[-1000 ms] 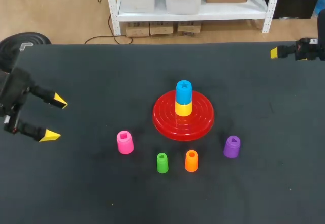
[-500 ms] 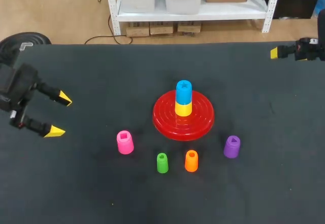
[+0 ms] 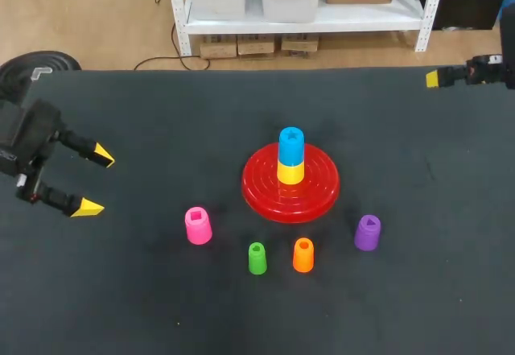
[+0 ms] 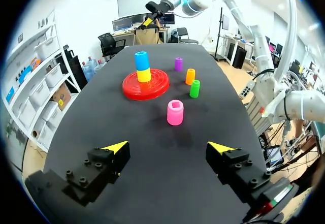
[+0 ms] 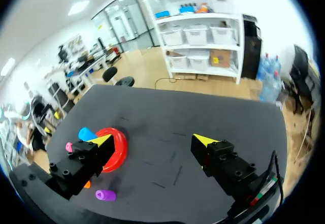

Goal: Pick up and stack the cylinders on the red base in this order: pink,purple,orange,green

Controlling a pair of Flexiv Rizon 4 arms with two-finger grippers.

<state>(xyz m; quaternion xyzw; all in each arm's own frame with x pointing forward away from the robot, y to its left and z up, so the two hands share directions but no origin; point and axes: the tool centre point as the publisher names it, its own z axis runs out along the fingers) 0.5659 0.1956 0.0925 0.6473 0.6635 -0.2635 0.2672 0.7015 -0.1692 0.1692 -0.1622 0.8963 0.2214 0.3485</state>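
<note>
The left gripper (image 3: 94, 183), at the frame's left edge, holds its fingers wide apart and empty; the right gripper (image 5: 153, 140) is spread as well. The pink cylinder (image 3: 198, 224) stands upright, lower left of the red base (image 3: 257, 198). I think the left gripper should descend straight over it and squeeze its sides evenly.

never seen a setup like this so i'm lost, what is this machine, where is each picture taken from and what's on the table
These are two robot arms at a black table. One picture comes from a fixed camera above and behind them. The other two come from a camera on each wrist, looking out along the yellow-tipped fingers. The left gripper and right gripper are both open and hold nothing. In the middle of the table is a red base with a yellow cylinder and a blue cylinder stacked on it. Standing loose nearby are a pink cylinder, green cylinder, orange cylinder and purple cylinder.
</note>
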